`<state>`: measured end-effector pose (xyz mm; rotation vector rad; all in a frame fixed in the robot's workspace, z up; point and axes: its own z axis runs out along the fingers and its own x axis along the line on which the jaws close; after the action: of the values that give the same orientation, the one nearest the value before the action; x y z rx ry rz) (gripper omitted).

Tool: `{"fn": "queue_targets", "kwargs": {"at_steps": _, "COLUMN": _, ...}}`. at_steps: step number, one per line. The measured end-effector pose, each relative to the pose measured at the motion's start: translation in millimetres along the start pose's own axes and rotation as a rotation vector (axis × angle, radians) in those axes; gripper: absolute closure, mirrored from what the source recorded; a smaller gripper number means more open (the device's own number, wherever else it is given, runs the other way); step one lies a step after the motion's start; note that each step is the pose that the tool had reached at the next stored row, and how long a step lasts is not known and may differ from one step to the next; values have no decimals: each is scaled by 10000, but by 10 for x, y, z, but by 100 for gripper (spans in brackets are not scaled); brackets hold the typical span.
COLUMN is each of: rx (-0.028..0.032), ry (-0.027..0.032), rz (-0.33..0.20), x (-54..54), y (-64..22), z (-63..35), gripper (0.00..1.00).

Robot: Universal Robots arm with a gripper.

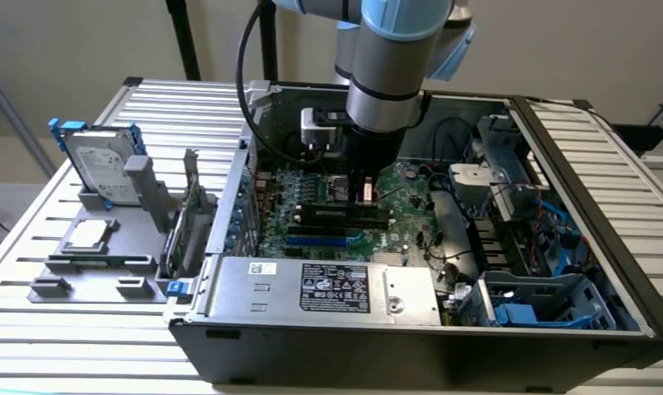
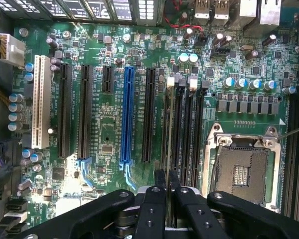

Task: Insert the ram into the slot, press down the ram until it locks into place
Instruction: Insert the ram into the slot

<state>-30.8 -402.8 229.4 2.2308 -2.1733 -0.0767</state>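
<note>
In the wrist view my gripper (image 2: 167, 175) is shut on the ram (image 2: 169, 124). The ram is seen edge-on as a thin line running away from the fingertips (image 2: 159, 180). It stands along the outermost of several parallel black slots (image 2: 190, 134), on the side nearest the long black expansion sockets. I cannot tell whether it is seated in its slot or hovering just above. In the exterior view the gripper (image 1: 364, 196) reaches straight down into the open computer case, just over the dark slots (image 1: 337, 218) on the green motherboard (image 1: 309, 185).
A bright blue connector (image 2: 128, 114) and a white one (image 2: 40, 99) lie parallel to the slots. The square metal-framed CPU socket (image 2: 241, 169) is on the slots' other side. A power supply (image 1: 321, 284), cables and drive bays (image 1: 529, 304) crowd the case. A hard drive (image 1: 101, 169) stands outside.
</note>
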Motion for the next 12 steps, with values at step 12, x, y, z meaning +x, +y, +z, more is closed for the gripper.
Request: {"fn": "queue_targets", "kwargs": {"at_steps": 12, "rx": 0, "ry": -1, "rz": 0, "x": 0, "y": -2, "z": 25, "gripper": 87}}
